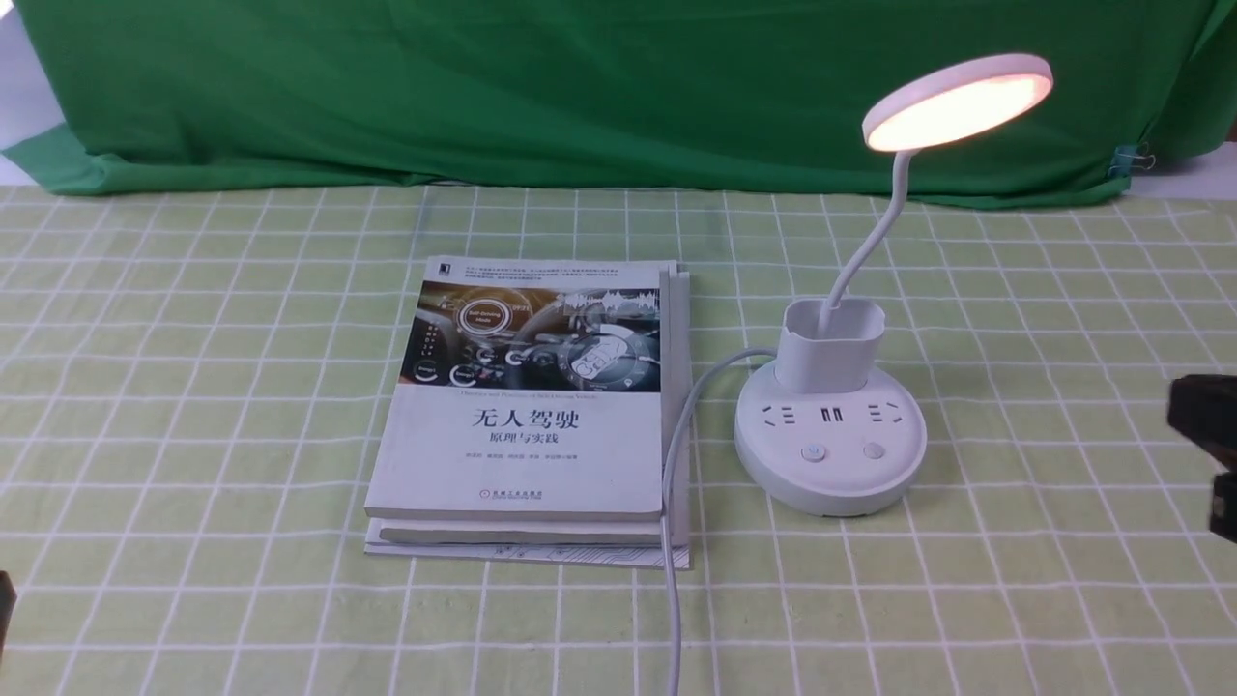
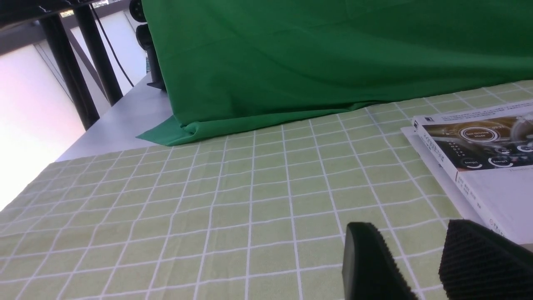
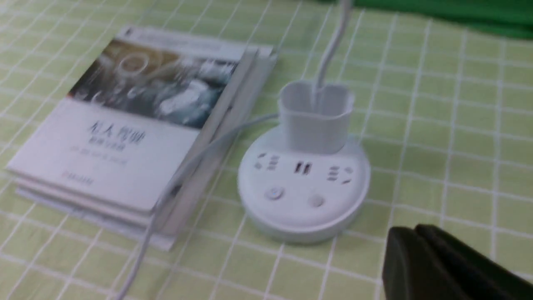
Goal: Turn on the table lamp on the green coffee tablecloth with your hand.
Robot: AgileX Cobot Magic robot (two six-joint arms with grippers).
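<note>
The table lamp (image 1: 829, 454) stands on the green coffee tablecloth (image 1: 193, 387), right of centre. Its disc head (image 1: 957, 101) glows warm orange. Two buttons (image 1: 813, 451) sit on the front of the round base. The hand, my right gripper (image 1: 1203, 416), is at the right edge, apart from the base. In the right wrist view the right gripper (image 3: 410, 233) is shut and empty, just off the lamp base (image 3: 304, 187). My left gripper (image 2: 408, 229) is open and empty above the cloth, near the book's corner. It barely shows in the front view (image 1: 4, 599).
A stack of books (image 1: 532, 387) lies left of the lamp. The white cord (image 1: 676, 464) runs from the base along the books' right edge to the front. A dark green backdrop cloth (image 1: 580, 87) hangs at the back. Black stand legs (image 2: 91, 50) rise beyond the table's left side.
</note>
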